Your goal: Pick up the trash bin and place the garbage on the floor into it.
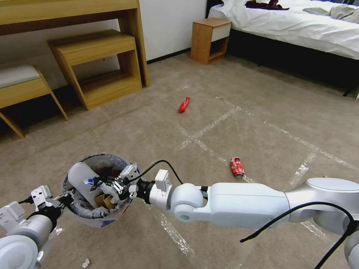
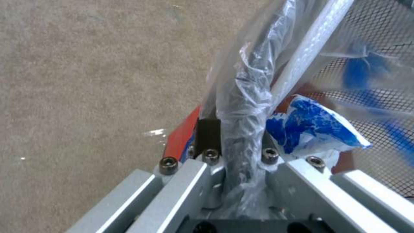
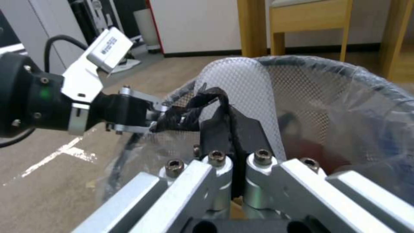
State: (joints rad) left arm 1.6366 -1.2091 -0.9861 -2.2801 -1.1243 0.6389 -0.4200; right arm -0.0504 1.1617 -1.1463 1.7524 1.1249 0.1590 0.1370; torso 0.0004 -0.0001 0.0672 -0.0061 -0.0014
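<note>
The trash bin hangs low at the robot's left, its rim clenched by the left gripper. The right gripper, over the bin's mouth, is pinched on a dark scrap; letting go well inside seems wise. Farther out, a red can and red wrapper lie on the floor, nothing blocking them.

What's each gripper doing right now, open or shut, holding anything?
Left gripper: shut on the trash bin rim, holding it off the floor.
Right gripper: over the bin's mouth, shut on a black stringy scrap.
</note>
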